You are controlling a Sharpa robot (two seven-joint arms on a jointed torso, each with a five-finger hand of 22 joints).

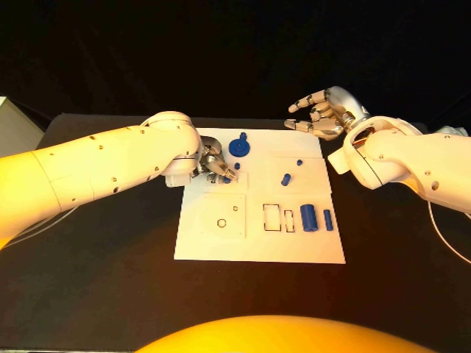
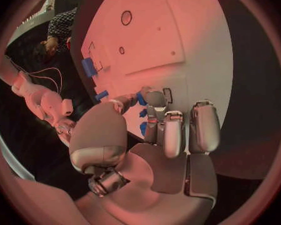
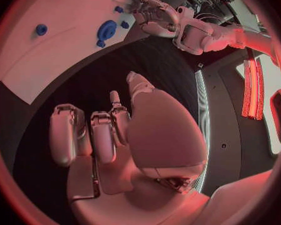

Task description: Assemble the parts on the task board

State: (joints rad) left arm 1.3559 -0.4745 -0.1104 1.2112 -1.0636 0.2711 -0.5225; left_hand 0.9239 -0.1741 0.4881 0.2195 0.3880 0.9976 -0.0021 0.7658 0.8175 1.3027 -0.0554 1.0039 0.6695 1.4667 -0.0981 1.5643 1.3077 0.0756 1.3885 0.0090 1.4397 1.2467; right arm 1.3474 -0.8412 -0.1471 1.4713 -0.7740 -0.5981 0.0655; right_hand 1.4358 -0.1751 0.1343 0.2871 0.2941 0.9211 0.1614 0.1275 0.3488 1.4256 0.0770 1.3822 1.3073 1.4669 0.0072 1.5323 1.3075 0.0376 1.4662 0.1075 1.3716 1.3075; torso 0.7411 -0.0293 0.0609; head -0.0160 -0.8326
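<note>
Task board (image 1: 259, 235): white plate, mid-table, long side running away from the robot. Blue parts on it:
- disc part (image 1: 241, 146) with a knob, near the far edge, left of centre.
- small peg (image 1: 237, 166) just nearer than the disc.
- tiny stud (image 1: 299, 162) toward the far right corner.
- short slanted pin (image 1: 285, 178) near the board's middle, right of centre.
- thick cylinder (image 1: 309, 218) and thinner bar (image 1: 328, 219) lying side by side close to the right edge.

Outlined recesses sit in the board's near half: a square panel (image 1: 224, 215) with a small oval hole on the left, two narrow rectangles (image 1: 278, 218) just left of the cylinder.

Left hand (image 1: 215, 166): over the board's far left part, fingers bunched, tips down beside the small peg. Wrist view shows blue pieces between and under the fingers (image 2: 172, 131); cannot tell whether any is pinched or merely lies beneath. The hand and forearm cover the board's far left corner.

Right hand (image 1: 322, 113): off the board, above the table (image 1: 98, 287) beyond the far right corner, fingers spread and loosely curved, holding nothing. Well apart from every part.

White box (image 1: 2, 125) at the table's far left edge.
</note>
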